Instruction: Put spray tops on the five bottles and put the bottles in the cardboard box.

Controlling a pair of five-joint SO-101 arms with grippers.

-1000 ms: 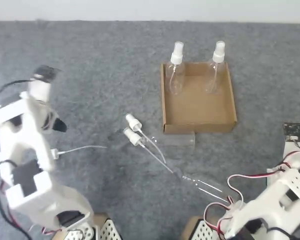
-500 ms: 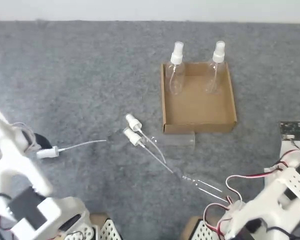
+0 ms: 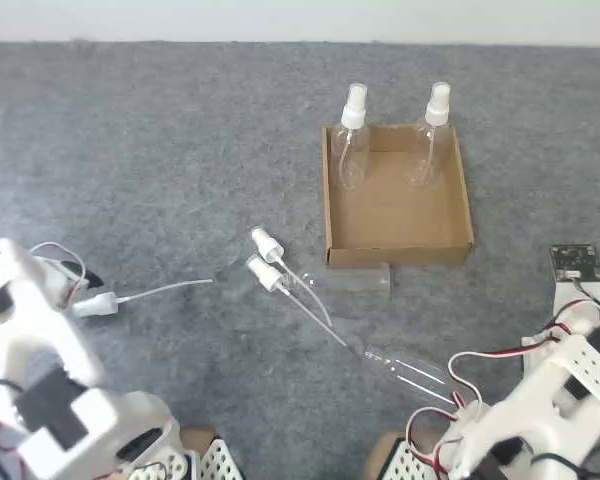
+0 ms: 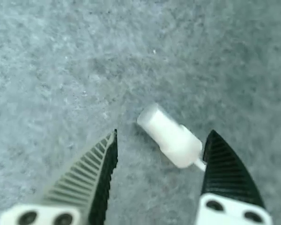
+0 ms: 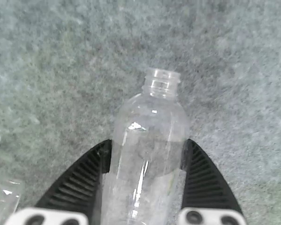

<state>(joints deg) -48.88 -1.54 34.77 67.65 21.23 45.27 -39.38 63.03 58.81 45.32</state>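
Shifted sideways since a second ago, the left claw (image 4: 162,135) hangs open astride the spray top (image 4: 171,139) at the tabletop's (image 3: 180,150) eight o'clock. It looks light, stiff and slick, best pinched across its collar. At five o'clock the right claw (image 5: 147,143) clamps a thin, capless bottle (image 5: 152,112).

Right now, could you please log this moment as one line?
left gripper open around spray top; right gripper shut on uncapped bottle; cardboard box: two spray-topped bottles

The left arm (image 3: 40,340) and right arm (image 3: 550,390) are white, blocky plastic. Red, white and black cables (image 3: 480,353) loop at 5 o'clock. The left pincer (image 4: 164,136) and right pincer (image 5: 147,144) have black ribbed triangular fingers (image 4: 100,173) on white bases with screws.
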